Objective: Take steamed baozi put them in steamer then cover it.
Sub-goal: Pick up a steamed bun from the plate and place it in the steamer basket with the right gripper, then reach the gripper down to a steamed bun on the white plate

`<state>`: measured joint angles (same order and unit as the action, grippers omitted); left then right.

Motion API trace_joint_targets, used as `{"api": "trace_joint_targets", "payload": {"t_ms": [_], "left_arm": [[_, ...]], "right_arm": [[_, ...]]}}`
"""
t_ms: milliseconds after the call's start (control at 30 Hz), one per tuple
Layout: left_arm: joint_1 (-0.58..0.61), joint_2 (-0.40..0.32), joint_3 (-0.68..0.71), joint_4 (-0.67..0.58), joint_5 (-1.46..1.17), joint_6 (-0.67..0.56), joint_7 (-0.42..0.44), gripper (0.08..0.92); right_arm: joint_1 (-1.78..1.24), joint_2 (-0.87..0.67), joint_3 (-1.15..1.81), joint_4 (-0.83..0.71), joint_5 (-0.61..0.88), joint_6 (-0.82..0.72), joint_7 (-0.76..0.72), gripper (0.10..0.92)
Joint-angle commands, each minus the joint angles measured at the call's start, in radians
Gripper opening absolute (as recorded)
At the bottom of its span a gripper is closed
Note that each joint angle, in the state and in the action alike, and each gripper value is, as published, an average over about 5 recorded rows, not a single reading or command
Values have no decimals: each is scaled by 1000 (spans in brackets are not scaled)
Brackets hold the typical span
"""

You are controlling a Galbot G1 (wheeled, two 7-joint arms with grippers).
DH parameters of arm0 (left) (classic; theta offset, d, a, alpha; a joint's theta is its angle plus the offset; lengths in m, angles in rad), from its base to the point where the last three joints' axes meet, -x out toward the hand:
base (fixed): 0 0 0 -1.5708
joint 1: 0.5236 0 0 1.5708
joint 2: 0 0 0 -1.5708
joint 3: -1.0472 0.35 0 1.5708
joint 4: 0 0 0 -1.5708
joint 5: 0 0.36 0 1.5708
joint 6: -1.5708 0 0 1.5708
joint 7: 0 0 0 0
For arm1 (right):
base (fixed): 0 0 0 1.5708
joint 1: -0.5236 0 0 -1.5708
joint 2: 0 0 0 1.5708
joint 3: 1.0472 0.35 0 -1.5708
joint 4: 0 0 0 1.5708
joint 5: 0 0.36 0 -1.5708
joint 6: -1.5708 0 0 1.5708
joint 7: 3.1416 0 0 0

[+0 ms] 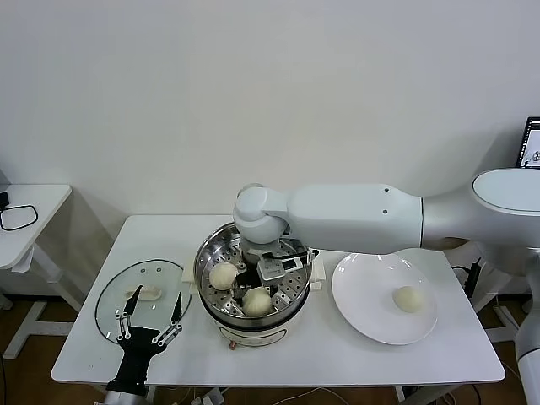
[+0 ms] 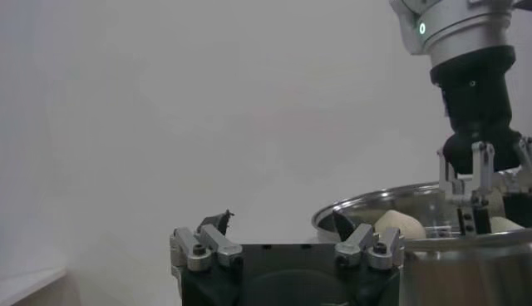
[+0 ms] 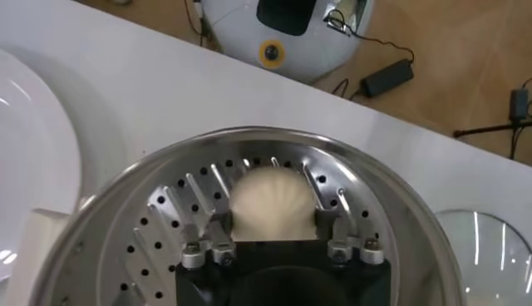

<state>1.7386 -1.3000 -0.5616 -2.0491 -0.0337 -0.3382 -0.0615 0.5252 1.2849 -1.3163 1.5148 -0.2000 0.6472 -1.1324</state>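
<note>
From the head camera I see a white desk [image 1: 405,359] with the stainless-steel steamer [image 1: 253,325] at its middle. My right arm reaches across from the right, and its right claw [image 1: 268,263] hangs down inside the pot over the perforated tray [image 3: 166,218].

In the right wrist view the claw's two fingers stand on either side of one pleated baozi [image 3: 273,204], opening away from its flanks, so I judge that this bun is being let go at or just above the tray; I cannot tell whether it already rests on the metal. One more baozi lies in the steamer, toward the left [image 1: 224,275]. Another bun [image 1: 409,298] waits on the white plate [image 1: 359,304], to the right of the pot.

The buns look soft, light and easily dented, perhaps slightly tacky. I would hold each by its round sides below the pleats, with gentle pressure.

The glass cover [image 1: 114,299] lies flat on the desk to the left of the steamer. It looks stiff, breakable and smooth, so its cream handle [image 1: 143,294] is the place to grasp. My left claw [image 1: 149,327] hovers at the cover's near edge, fingers spread wide and holding nothing.
</note>
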Motion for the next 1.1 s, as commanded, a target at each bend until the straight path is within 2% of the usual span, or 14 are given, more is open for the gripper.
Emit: {"api": "trace_joint_targets", "payload": {"t_ms": [33, 167, 267, 467, 633, 867, 1100], "left_arm": [[-1, 0, 0, 3, 0, -1, 0, 823], [0, 0, -1, 2, 0, 0, 1, 823], [-1, 0, -1, 1, 0, 2, 1, 823], [-3, 0, 5, -5, 2, 5, 1, 823], [-3, 3, 10, -8, 3, 5, 2, 823], [-6, 5, 17, -13, 4, 8, 2, 823], [-5, 4, 17, -11, 5, 9, 2, 823]], "right_arm": [[-14, -5, 32, -1, -19, -1, 1, 816], [14, -62, 100, 7, 9, -33, -25, 822], [53, -147, 160, 10, 83, -107, -66, 823], [141, -361, 199, -102, 377, -424, -109, 823], [160, -536, 163, -237, 504, -631, -158, 823], [49, -668, 97, -368, 461, -674, -193, 823], [-128, -730, 79, -384, 408, -675, -126, 823]]}}
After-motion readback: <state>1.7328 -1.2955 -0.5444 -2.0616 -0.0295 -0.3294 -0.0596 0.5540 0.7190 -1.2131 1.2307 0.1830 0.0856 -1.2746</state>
